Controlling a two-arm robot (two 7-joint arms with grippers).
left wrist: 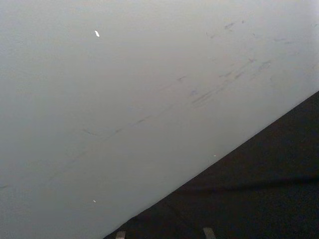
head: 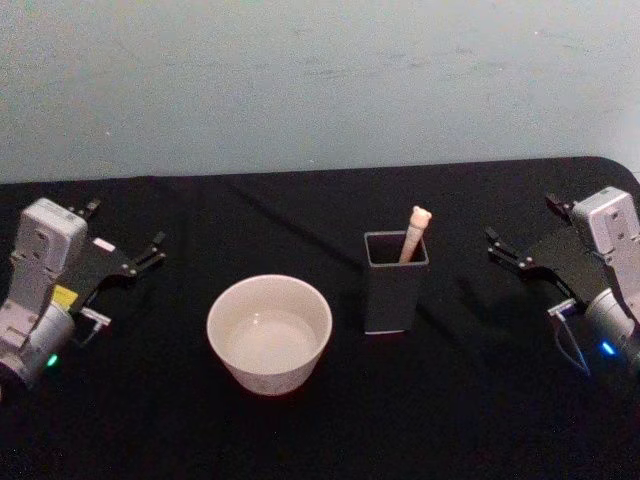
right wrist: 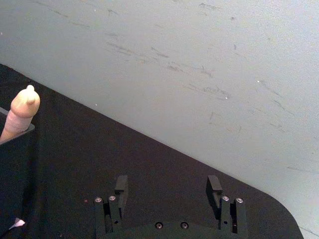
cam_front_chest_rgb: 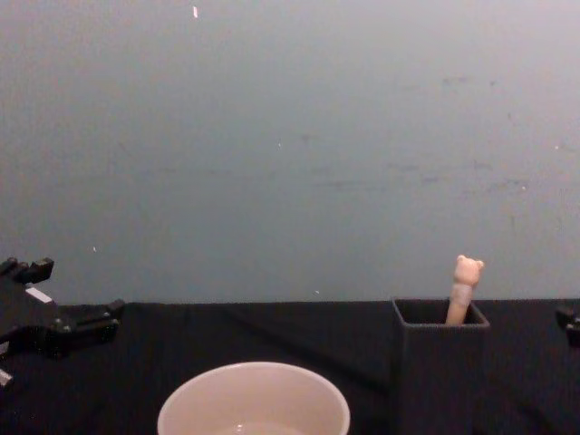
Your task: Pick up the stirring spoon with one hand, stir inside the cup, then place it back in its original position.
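Note:
The stirring spoon [head: 413,232] stands upright in a dark grey square holder [head: 395,285], its pale handle and bear head sticking out above the rim. In the chest view the spoon [cam_front_chest_rgb: 465,290] leans slightly in the holder [cam_front_chest_rgb: 439,362]. The cream-white cup [head: 269,333] sits left of the holder, with the cup [cam_front_chest_rgb: 254,403] low in the chest view. My left gripper [head: 125,228] rests open at the table's left side, far from the cup. My right gripper [head: 525,222] rests open at the right, apart from the holder. In the right wrist view the right gripper [right wrist: 168,185] holds nothing, and the spoon [right wrist: 20,112] is off to one side.
A black cloth [head: 320,420] covers the table, and a pale blue-grey wall [head: 320,80] rises behind it. The cloth's back right corner [head: 625,170] is rounded. Bare cloth lies between each gripper and the two vessels.

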